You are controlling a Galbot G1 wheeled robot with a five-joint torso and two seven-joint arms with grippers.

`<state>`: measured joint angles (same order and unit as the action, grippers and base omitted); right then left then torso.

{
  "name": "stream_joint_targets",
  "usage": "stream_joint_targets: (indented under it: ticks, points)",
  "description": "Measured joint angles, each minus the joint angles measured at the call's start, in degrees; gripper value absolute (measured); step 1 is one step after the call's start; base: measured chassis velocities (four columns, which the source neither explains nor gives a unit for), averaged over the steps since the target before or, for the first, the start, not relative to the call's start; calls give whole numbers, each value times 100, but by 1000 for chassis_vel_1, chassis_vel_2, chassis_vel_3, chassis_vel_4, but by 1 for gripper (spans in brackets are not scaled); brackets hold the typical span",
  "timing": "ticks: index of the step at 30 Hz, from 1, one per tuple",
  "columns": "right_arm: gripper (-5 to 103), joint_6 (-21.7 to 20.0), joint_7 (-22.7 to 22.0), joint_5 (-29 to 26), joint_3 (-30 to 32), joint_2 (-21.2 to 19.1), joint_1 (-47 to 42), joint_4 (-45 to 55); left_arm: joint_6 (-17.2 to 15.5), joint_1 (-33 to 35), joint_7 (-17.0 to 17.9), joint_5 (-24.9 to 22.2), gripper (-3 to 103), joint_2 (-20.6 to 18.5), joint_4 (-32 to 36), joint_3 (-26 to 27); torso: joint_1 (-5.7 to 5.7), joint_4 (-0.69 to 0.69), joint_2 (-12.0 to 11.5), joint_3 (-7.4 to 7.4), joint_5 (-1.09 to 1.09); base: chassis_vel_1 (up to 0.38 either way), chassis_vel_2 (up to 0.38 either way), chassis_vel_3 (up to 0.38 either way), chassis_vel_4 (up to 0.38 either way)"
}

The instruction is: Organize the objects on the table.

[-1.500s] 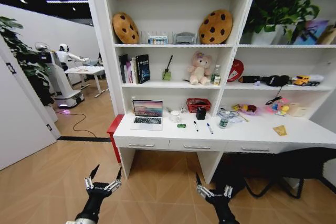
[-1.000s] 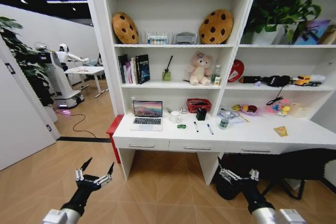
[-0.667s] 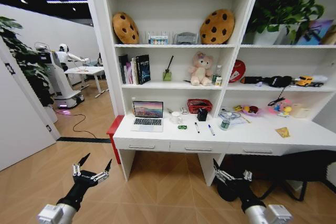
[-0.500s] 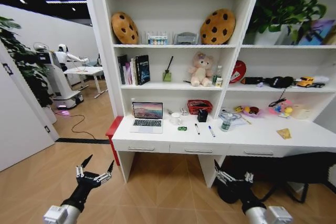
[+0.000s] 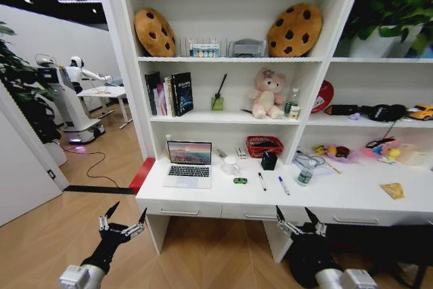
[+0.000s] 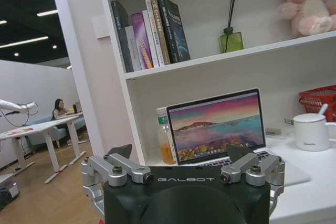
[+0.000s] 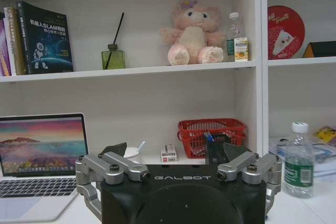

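Observation:
The table is a long white desk under a shelf unit. On it stand an open silver laptop, a tiny green toy car, a black pen, a blue pen and, far right, a yellowish scrap. My left gripper is open and empty above table height, in front of the desk's left front corner. My right gripper is open and empty in front of the desk near the pens, above table height. From the left wrist I see the laptop straight ahead beyond the left gripper. The right gripper faces the desk with the laptop off to one side.
Behind the task items sit a white mug, a red basket, a black pen holder and a water bottle. Shelves above carry books, a pink plush bear and cookie cushions. Wooden floor lies open to the left.
The whole view has shifted: the camera has come closer to the desk and shelves. Both grippers stay above table height, open and empty.

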<state>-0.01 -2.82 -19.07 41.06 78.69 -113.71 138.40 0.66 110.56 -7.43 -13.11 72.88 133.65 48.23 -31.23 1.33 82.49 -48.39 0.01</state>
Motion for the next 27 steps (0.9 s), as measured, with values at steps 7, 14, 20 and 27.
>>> stream_joint_targets:
  ticks: [7, 14, 20, 27]
  points:
    - [100, 358, 97, 87, -120, -12, 80, -86, 2, 7, 5, 6, 100, 24, -4, -6, 0, 1, 0, 0, 1, -365, 363, 356, -358]
    - [100, 735, 188, 348, -260, 35, 12, 34, 218, 33, -173, -9, 87, -43, -27, 43, -6, 3, -2, -1, -3, -313, 308, 288, -292]
    - [100, 839, 230, 713, -425, 114, -235, 150, 254, 36, -212, -66, 65, -147, -17, 43, -1, 3, -1, 0, -3, -44, 72, 27, -27]
    - [100, 887, 232, 849, -434, 115, -188, -40, 254, -232, -232, -58, 38, -909, -266, 139, 9, 0, 5, 3, -1, 49, -64, -58, 43]
